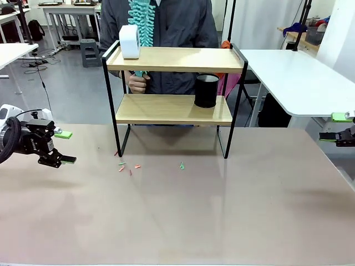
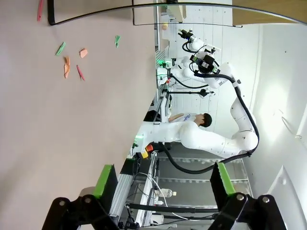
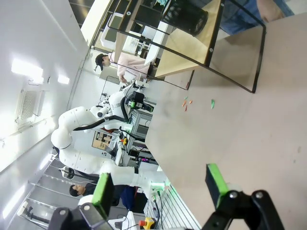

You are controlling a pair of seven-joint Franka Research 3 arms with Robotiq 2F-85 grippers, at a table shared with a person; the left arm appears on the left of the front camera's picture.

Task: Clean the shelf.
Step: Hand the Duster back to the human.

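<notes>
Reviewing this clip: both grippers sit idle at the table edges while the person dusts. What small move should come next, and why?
Probably the left gripper, open and empty, should reach toward the white box-shaped object on the top board of the two-tier wooden shelf with black metal frame. The person's teal fluffy duster is right beside it, so it likely blocks wiping. The right gripper is farther away.

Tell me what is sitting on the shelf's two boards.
On the shelf, the top board holds a white roll-like object at its left end; the lower board holds a black cylindrical cup toward the right. The cup's inside is hidden from view.
</notes>
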